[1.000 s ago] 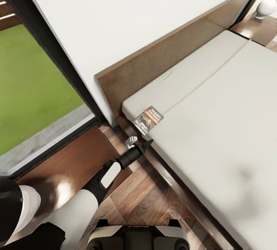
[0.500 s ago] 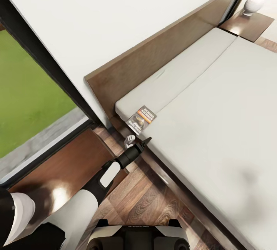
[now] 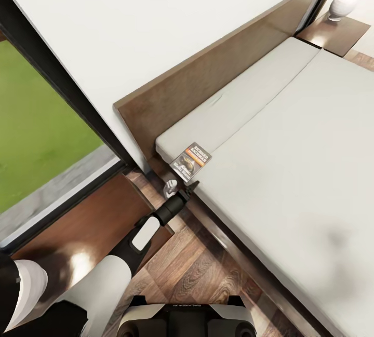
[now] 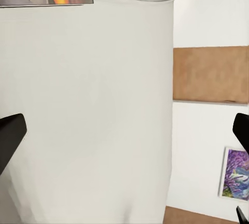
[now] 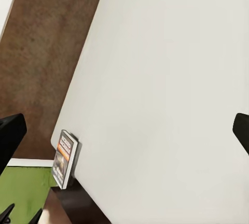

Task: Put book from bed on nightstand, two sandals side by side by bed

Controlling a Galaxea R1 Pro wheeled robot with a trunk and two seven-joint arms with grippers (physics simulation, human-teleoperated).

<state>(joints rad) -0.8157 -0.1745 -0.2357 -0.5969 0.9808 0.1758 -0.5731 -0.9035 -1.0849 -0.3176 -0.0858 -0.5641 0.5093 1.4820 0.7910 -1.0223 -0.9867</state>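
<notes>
My left claw (image 3: 183,187) hangs at the bed's corner, fingers spread wide and holding nothing. The small dark paperback with orange lettering (image 3: 190,160) lies flat on the plain off-white mattress (image 3: 291,160), just beyond my fingertips at one o'clock. The dark brown wooden bed frame rail (image 3: 228,243) runs under my wrist; the brown headboard (image 3: 208,75) rises behind the book at twelve. At nine sits the low glossy dark wood nightstand (image 3: 88,223), beside the black-framed window (image 3: 57,82). My right claw's black fingertips (image 5: 11,136) stand far apart over the mattress, empty.
</notes>
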